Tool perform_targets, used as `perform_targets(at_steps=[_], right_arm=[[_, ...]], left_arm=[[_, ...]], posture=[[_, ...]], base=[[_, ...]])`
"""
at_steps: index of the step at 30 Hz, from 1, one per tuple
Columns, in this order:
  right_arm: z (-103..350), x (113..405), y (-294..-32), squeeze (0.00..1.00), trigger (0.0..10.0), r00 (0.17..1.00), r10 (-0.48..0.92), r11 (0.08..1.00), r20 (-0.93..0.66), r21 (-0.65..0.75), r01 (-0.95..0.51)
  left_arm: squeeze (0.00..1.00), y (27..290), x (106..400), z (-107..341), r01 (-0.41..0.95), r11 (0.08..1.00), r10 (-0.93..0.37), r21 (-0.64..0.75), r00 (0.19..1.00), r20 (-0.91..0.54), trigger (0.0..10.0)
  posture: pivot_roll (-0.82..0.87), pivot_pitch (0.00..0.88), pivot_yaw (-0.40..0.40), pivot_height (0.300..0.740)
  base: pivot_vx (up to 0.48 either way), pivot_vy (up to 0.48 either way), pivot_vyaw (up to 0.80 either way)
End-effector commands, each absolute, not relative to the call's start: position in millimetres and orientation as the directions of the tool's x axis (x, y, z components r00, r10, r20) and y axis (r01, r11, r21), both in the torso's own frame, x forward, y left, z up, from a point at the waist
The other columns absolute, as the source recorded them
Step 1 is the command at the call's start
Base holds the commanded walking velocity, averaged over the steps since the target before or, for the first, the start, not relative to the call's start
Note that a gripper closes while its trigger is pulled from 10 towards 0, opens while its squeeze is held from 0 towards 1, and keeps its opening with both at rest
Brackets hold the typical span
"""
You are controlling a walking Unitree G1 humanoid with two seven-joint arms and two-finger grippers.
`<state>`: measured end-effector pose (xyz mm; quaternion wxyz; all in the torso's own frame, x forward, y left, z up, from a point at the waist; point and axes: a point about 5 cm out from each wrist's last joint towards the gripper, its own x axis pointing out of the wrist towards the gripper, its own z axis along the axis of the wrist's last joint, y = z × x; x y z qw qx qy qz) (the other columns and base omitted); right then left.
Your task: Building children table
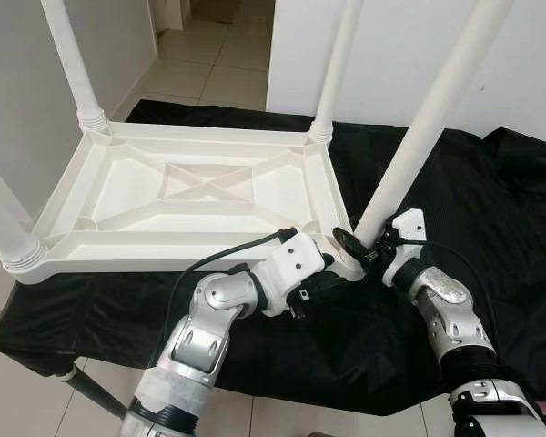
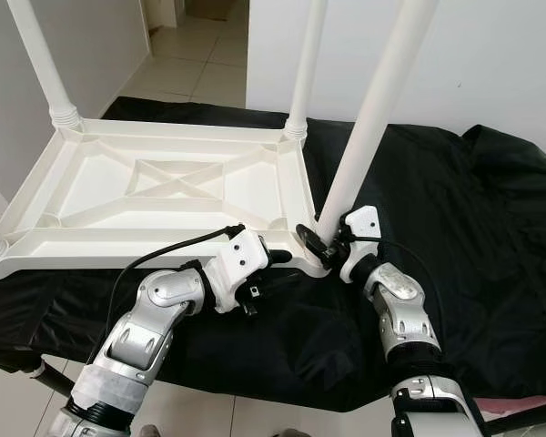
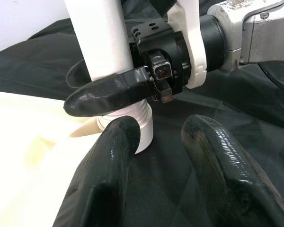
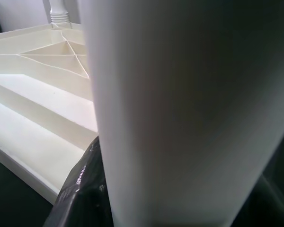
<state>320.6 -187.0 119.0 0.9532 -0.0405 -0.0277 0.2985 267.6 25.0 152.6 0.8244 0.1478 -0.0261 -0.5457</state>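
A white plastic children's table (image 1: 191,196) lies upside down on a black cloth (image 1: 491,209). Three white legs stand in its corners: far left (image 1: 73,64), far right (image 1: 337,68) and near left (image 1: 0,218). The fourth leg (image 1: 419,137) rises tilted from the near right corner. My right gripper (image 1: 359,246) is shut on that leg just above its ribbed base (image 3: 132,127). In the right wrist view the leg (image 4: 180,113) is pressed close against a black finger (image 4: 80,189). My left gripper (image 3: 156,137) hovers open beside the same corner, holding nothing.
The cloth covers a low surface whose front edge runs just below my arms; a dark support leg (image 1: 91,391) slants out beneath it at the left. A white wall (image 1: 510,64) stands behind. A tiled corridor (image 1: 209,55) leads away at the back left.
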Motion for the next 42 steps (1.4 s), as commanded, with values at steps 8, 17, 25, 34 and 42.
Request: perform_targets(at_steps=[8, 17, 25, 34, 42], right_arm=[[110.2, 313.2, -183.5, 0.0, 10.0, 0.834, 0.552, 0.834, 0.028, -0.013, -0.551], [103.1, 302.8, -177.0, 0.0, 10.0, 0.94, 0.341, 0.94, 0.017, 0.021, -0.342], [97.7, 292.3, -165.7, 0.0, 10.0, 0.979, -0.194, 0.975, -0.059, 0.102, 0.199], [106.6, 291.5, -139.3, 0.0, 10.0, 0.984, -0.178, 0.974, -0.024, 0.141, 0.179], [111.6, 288.2, -137.4, 0.0, 10.0, 0.987, -0.158, 0.983, 0.011, 0.097, 0.157]], left_arm=[[0.0, 25.4, 273.5, 154.8, 0.831, 0.477, -0.851, 0.287, 0.519, -0.087, 10.0], [0.0, 24.6, 270.6, 151.3, 0.833, 0.48, -0.85, 0.274, 0.52, -0.091, 10.0], [0.0, 22.2, 267.7, 149.4, 0.838, 0.476, -0.853, 0.267, 0.514, -0.09, 10.0], [0.0, 21.4, 266.6, 149.0, 0.84, 0.472, -0.855, 0.268, 0.51, -0.091, 10.0], [0.0, 21.6, 266.8, 149.3, 0.839, 0.472, -0.855, 0.27, 0.51, -0.09, 10.0]], posture=[[-0.04, 0.0, -0.043, 0.74], [-0.04, 0.0, -0.069, 0.74], [-0.04, 0.0, -0.081, 0.74], [-0.04, 0.0, -0.081, 0.74], [-0.04, 0.0, -0.081, 0.74]], base=[[0.0, 0.0, 0.0], [0.0, 0.0, 0.0], [0.0, 0.0, 0.0], [0.0, 0.0, 0.0], [0.0, 0.0, 0.0]])
